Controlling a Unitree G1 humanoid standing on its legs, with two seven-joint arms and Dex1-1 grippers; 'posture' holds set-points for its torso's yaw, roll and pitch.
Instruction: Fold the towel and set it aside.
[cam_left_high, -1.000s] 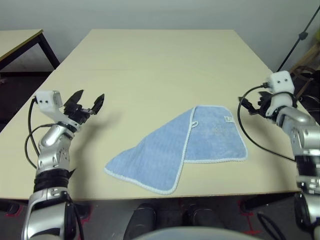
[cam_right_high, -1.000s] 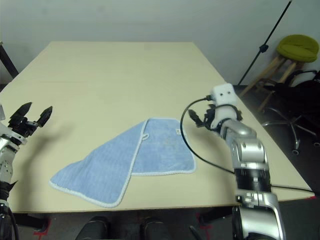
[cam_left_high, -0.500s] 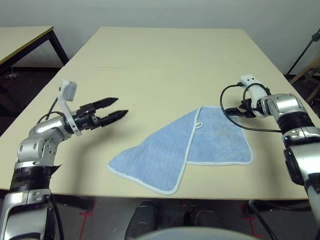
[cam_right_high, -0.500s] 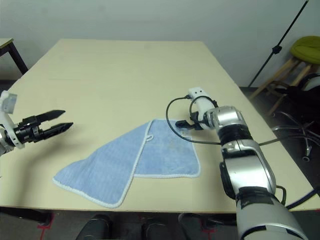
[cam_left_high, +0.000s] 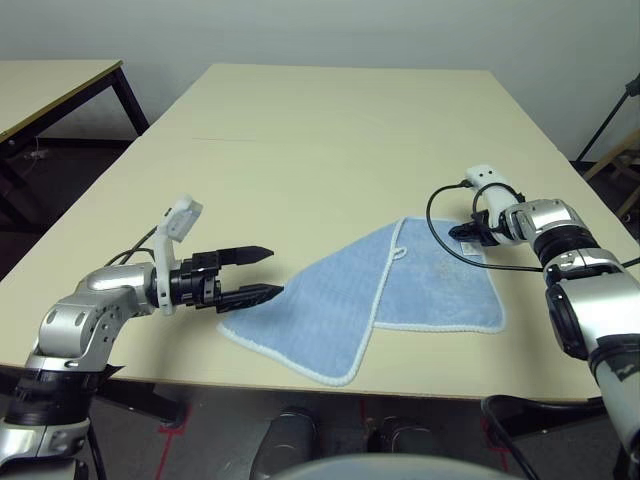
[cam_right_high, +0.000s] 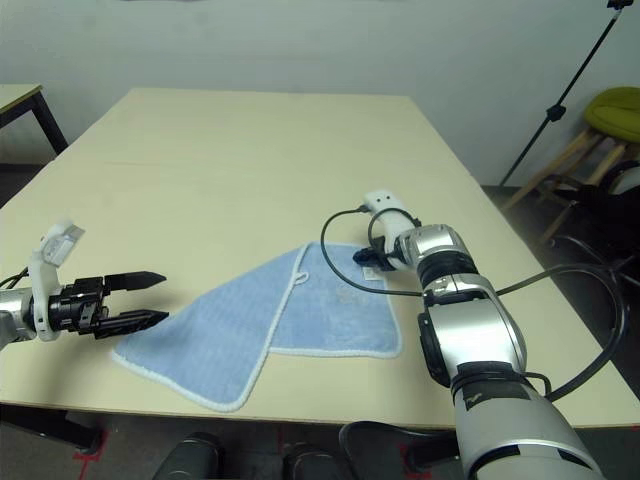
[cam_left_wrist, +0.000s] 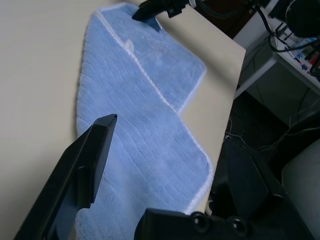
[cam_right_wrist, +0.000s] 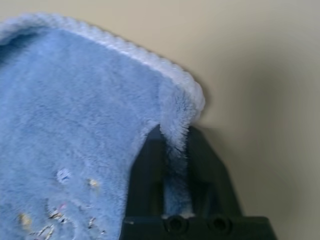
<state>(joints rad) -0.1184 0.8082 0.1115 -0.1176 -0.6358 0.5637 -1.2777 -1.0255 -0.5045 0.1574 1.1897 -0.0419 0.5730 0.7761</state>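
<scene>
1. Our right black two-finger gripper (cam_right_wrist: 176, 131) has a corner of the light-blue terry towel with white stitched edging (cam_left_high: 330, 300) pinched between its fingers; the rest lies on the cream tabletop (cam_left_high: 330, 120), stretching away towards our other gripper.
2. Our left black two-finger gripper (cam_left_high: 268, 273) is spread wide, just beside the towel's far end, nothing in it.
3. Biggest worry for us: that pinch looks small, so a quick lift could pull the corner out.
4. Also, the cloth's already slanted across itself, so if we close left on one layer only, we'd probably get a crooked fold.
</scene>
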